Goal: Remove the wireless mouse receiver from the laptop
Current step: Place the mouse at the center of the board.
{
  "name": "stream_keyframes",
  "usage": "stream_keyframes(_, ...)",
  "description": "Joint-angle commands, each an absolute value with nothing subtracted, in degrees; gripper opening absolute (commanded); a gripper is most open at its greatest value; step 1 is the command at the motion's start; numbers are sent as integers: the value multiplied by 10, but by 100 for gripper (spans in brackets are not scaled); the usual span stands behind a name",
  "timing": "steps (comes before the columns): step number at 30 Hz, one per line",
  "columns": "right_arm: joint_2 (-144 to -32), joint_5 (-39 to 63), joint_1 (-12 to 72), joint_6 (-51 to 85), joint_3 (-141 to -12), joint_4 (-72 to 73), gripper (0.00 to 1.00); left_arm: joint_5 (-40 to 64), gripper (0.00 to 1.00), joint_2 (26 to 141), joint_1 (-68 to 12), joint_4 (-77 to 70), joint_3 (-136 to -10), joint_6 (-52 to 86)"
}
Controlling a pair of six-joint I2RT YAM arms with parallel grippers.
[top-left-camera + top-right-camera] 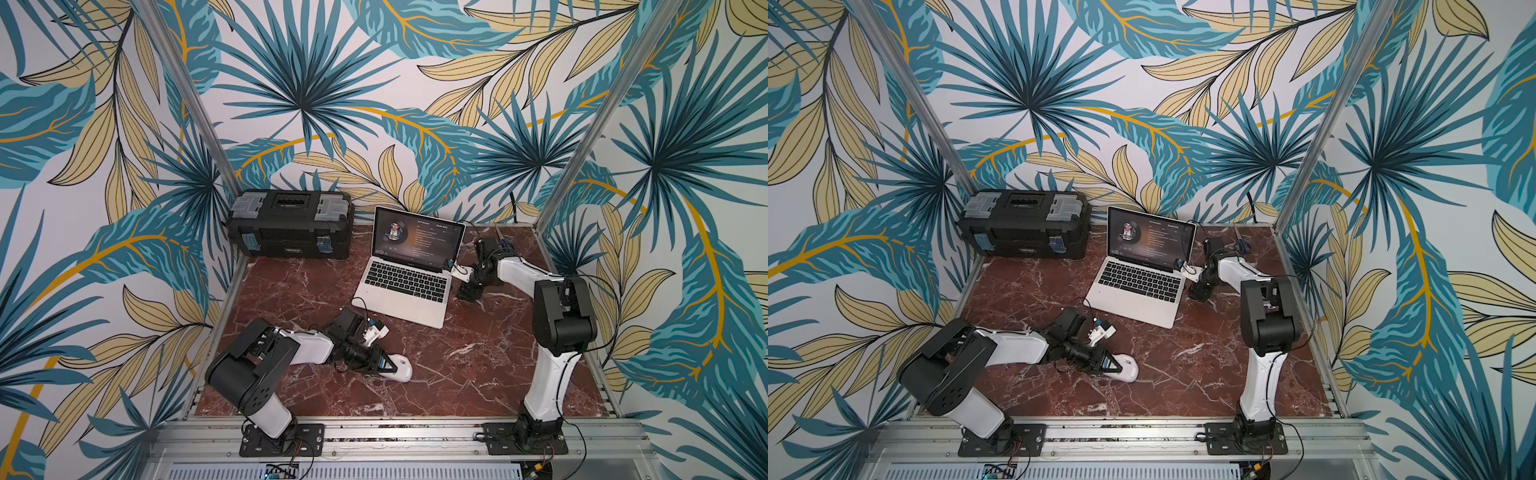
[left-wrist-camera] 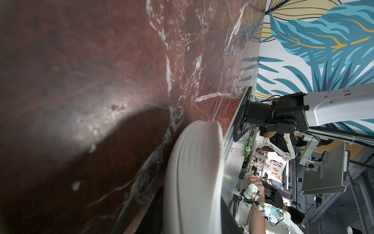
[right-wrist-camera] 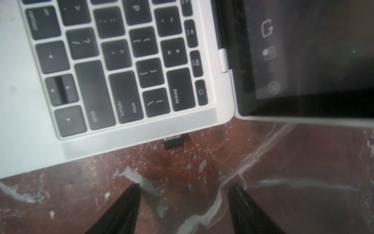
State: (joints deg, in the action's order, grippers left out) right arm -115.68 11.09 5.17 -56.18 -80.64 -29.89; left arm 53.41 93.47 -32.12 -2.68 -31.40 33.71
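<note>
Standing open toward the back of the table [image 1: 457, 374], the laptop [image 1: 409, 274] is facing the arms in both top views. Its dark screen is showing a round picture and text. A toolbox [image 1: 291, 228] is sitting just to its left, against the back wall. The right claw [image 1: 468, 293] is hanging just beside the laptop's right edge near the hinge, tips pointing down at the table. Its spread cannot be told from up here, and the receiver is too small to make out. The left claw [image 1: 388, 365] is lying low near the front of the table at a white mouse [image 1: 403, 368], well apart from the laptop.

In the left wrist view the mouse [image 2: 194, 172] is filling the space ahead of the camera and is held up off the table [image 2: 101, 81]. Dark finger edges are showing on either side of it, so the left claw is pinching the mouse.

In the right wrist view the right claw [image 3: 184, 186] is hovering over bare table [image 3: 283, 162]. Its two black fingers [image 3: 125, 208] are spread wide and gripping nothing. The receiver [image 3: 176, 141], a short black stub with a sliver of silver, is sticking out of the laptop's [image 3: 141, 129] side edge. It is sitting near the back corner, beside the delete and power keys. It is lying straight ahead of the gap between the fingers, apart from both tips.
</note>
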Motion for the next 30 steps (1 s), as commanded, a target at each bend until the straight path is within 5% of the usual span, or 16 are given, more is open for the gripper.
stream_keyframes(1,-1174,136,53,-570,-820,-320,73,508,4,948,-323,-41,-330,338)
stream_keyframes(30,-1269,137,81,-623,-927,-419,69,465,48,973,-298,-92,-310,365)
